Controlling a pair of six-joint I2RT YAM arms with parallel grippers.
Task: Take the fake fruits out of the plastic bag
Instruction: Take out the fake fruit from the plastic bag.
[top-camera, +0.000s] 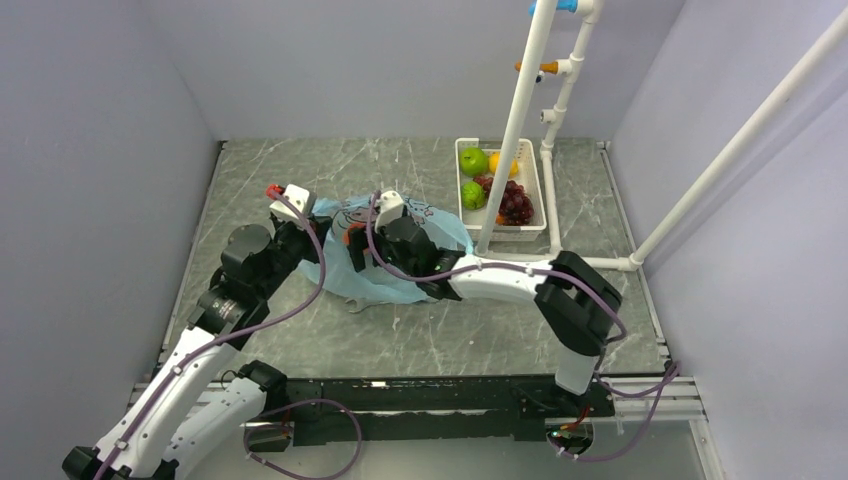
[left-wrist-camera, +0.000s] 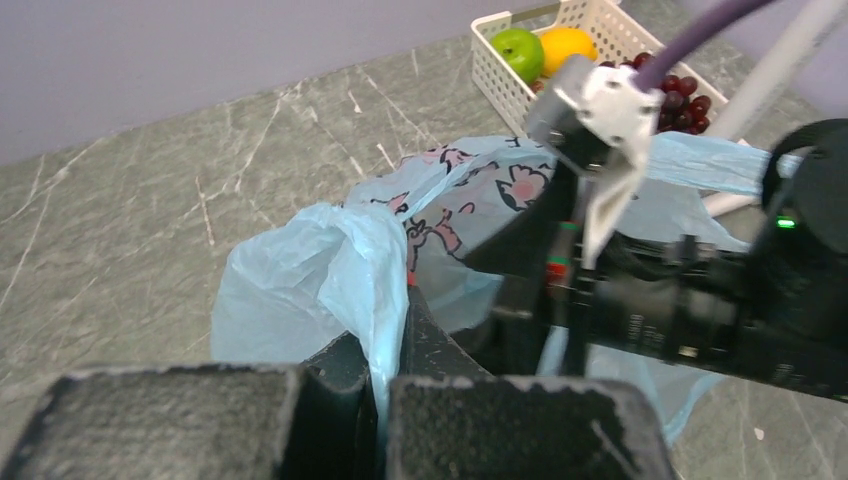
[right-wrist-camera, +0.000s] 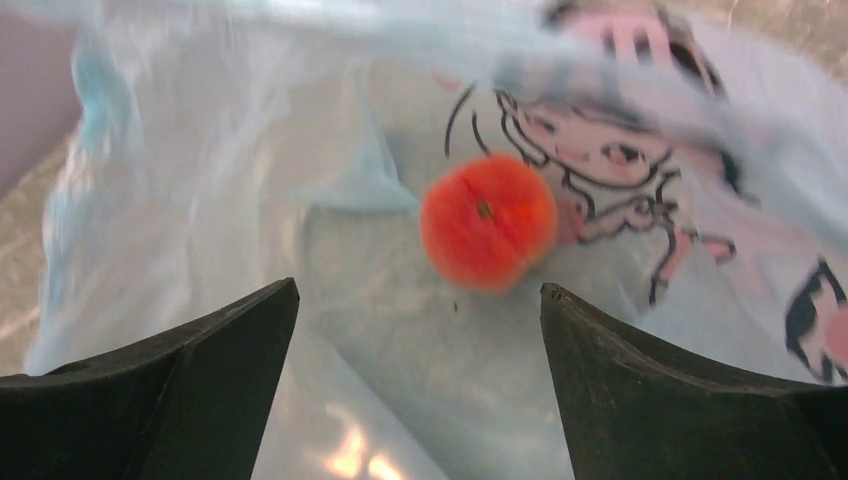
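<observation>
Blue crinkly bag — round orange fruit

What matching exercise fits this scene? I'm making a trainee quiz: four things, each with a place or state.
1 left tool
2 right tool
3 orange fruit
4 grapes

A in the white basket
B open
C shut on the plastic bag
D inside the plastic bag

Pairs: 1-C, 2-B, 3-D, 4-A
</observation>
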